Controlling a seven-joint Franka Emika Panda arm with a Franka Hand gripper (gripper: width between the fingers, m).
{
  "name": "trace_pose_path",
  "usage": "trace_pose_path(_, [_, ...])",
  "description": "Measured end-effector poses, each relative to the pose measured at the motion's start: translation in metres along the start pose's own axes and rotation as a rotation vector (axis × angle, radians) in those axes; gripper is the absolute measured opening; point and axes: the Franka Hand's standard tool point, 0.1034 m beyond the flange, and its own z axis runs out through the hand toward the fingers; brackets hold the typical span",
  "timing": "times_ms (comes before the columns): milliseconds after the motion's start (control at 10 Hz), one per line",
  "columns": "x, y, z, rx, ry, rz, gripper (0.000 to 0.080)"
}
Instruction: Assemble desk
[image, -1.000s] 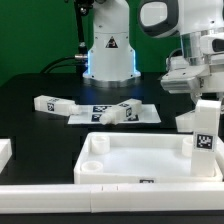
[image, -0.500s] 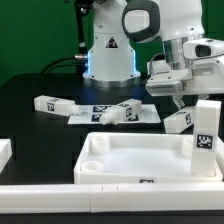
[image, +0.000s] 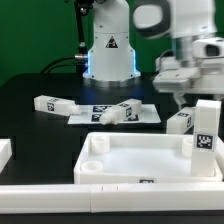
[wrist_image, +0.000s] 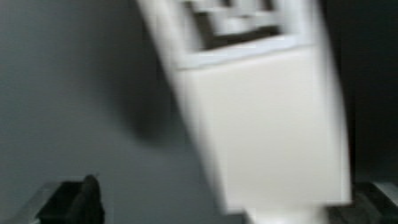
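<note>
Hovering, gripper (image: 184, 98) wide open, gripping nothing. Straddling the leg (image: 180, 121) lying on the table (image: 40, 130) just below, fingers (wrist_image: 71, 203) flanking its untagged end, touching neither side. Facing its long axis crossing the closing line, slightly skewed; probably needing descent first.

Black warning triangle (image: 110, 45) on the robot base (image: 109, 64)

Pretty clearly a robotics lab; robot arm base (image: 108, 48) sitting on a black table (image: 35, 128); green backdrop (image: 30, 35) behind; marker board (image: 150, 117) with tags lying flat
</note>
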Motion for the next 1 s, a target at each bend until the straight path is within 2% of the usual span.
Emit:
trace_pose_path(100, [-0.007, 0.025, -0.023, -0.078, -0.013, 0.04, 0.0648])
trace_pose_path(200, [-0.01, 0.024, -0.025, -0.074, -0.015, 0.197, 0.0648])
trace_pose_path(300, [-0.006, 0.039, -0.029, -0.095, -0.011, 0.326, 0.0649])
trace_pose_path(400, [-0.003, 0.046, -0.031, -0.103, -0.007, 0.395, 0.0649])
trace_pose_path(700, [-0.009, 0.043, -0.029, -0.097, -0.004, 0.593, 0.0649])
trace_pose_path(900, [-0.025, 0.04, -0.032, -0.082, -0.017, 0.876, 0.0649])
trace_pose_path(1000, [-0.013, 0.045, -0.036, -0.08, -0.005, 1.086, 0.0649])
